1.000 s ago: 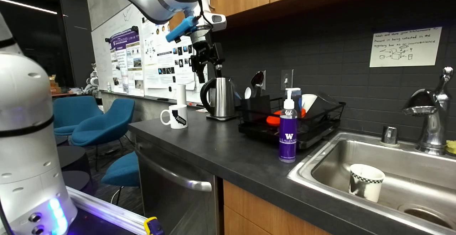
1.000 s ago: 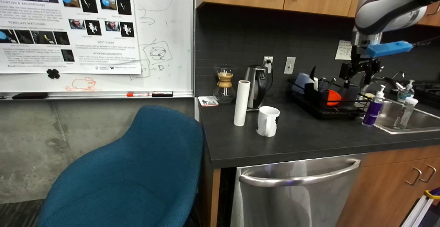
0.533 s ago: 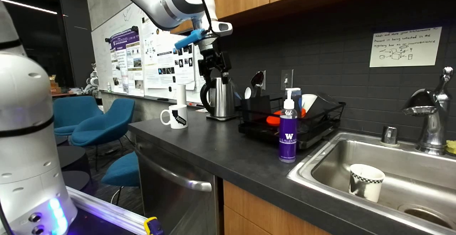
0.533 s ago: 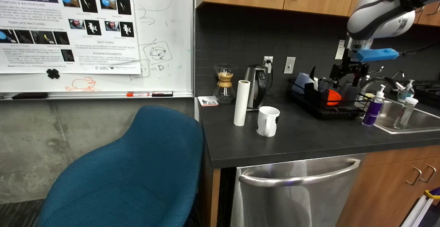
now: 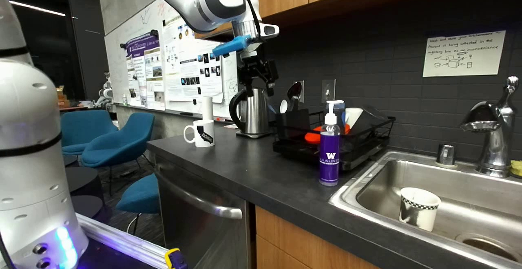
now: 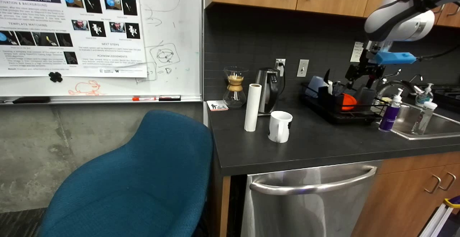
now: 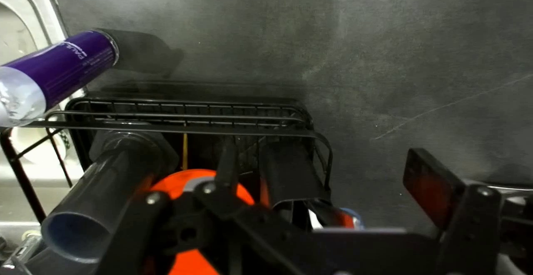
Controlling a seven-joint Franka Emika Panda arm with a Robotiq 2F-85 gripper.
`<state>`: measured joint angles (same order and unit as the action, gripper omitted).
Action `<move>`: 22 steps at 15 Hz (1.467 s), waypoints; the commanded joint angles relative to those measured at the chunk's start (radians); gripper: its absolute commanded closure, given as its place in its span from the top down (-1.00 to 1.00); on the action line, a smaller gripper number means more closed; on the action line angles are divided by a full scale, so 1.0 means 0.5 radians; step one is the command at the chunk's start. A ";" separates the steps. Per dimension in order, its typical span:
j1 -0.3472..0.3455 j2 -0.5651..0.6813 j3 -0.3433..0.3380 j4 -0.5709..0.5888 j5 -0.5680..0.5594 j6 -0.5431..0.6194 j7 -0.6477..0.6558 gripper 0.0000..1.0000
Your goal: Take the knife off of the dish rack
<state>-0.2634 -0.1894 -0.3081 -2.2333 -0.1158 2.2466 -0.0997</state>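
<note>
From left to right in an exterior view come a glass coffee maker, a white roll, the steel kettle, a mug and the dish rack. The knife shows here as a dark pointed shape standing up out of the holder at the rack's left end. To the right of it the gripper hangs above the rack. Near the right edge stands a clear pump bottle that only this view takes in.

In an exterior view a dark rounded utensil stands in the holder; whether it is the knife I cannot tell. Next come the purple bottle, then the inside of the sink with a white cup in it.

The wrist view looks down into the rack: a dark cup, an orange thing, then the holder, too dim to pick out the knife. The fingers stand wide apart, with nothing held between them.

Since half a second ago, the arm and gripper have shifted to the right in an exterior view; the rack, kettle and mug look unmoved.
</note>
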 commanded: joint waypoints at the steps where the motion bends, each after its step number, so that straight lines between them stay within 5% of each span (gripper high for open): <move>1: 0.009 0.059 -0.031 0.042 0.158 0.054 -0.166 1.00; 16: 0.017 0.191 -0.004 0.144 0.258 0.185 -0.336 1.00; 22: 0.009 0.198 -0.003 0.158 0.250 0.192 -0.338 0.16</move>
<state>-0.2536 -0.1018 -0.3121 -2.1750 0.0065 2.3384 -0.2499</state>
